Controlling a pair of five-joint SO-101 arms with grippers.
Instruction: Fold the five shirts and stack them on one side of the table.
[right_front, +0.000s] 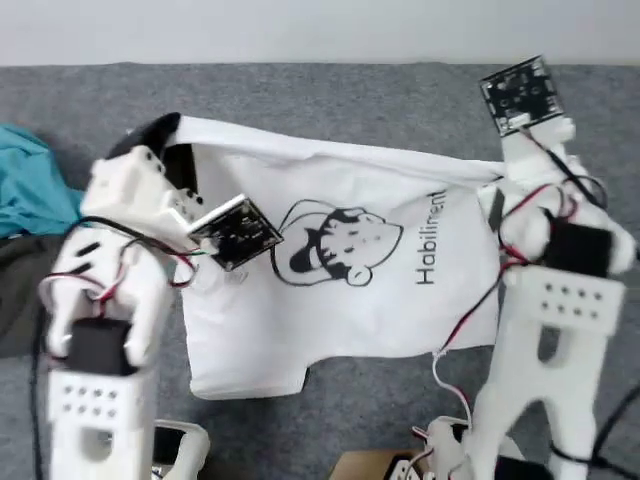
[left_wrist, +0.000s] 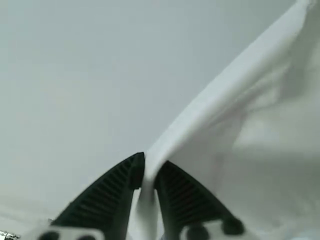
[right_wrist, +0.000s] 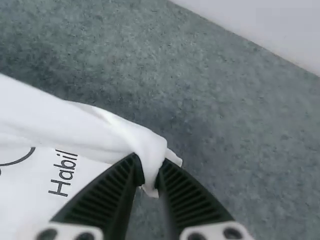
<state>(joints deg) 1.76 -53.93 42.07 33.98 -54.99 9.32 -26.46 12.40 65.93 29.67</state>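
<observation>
1. At the far left of the counter (right_front: 400, 410), a teal shirt (right_front: 25, 185) lay bunched and unfolded. It touched a dark grey garment (right_front: 18, 290). Both sat just beside the left arm (right_front: 105, 270). A wide sweep of that arm could have dragged either item into the work area.

2. The left jaws were clamped on a raised fold at the left edge of the white T-shirt (right_front: 340, 310). Only a thin ridge of cloth passed between them. A sharp pull could have drawn this ridge out and dropped that side.

3. The white T-shirt was held up by its far edge above the middle of the counter between the 2 arms, print side up. The cartoon graphic (right_front: 335, 245) and the lettering (right_front: 428, 240) were exposed. The near edge was uneven and the cloth was wrinkled. A fold started from this state would probably have come out crooked.

4. The right jaws were closed on a bunched corner of the same shirt, near the lettering. The corner tip barely projected past them. This hold looked shallow and likely to slip under tension.

5. Loose wires (right_front: 470, 320) from the right arm (right_front: 560, 290) hung over the shirt's right edge. They could have snagged the cloth.

6. If the 2 arms had travelled out of step, the shirt would have skewed or stretched between them.
</observation>
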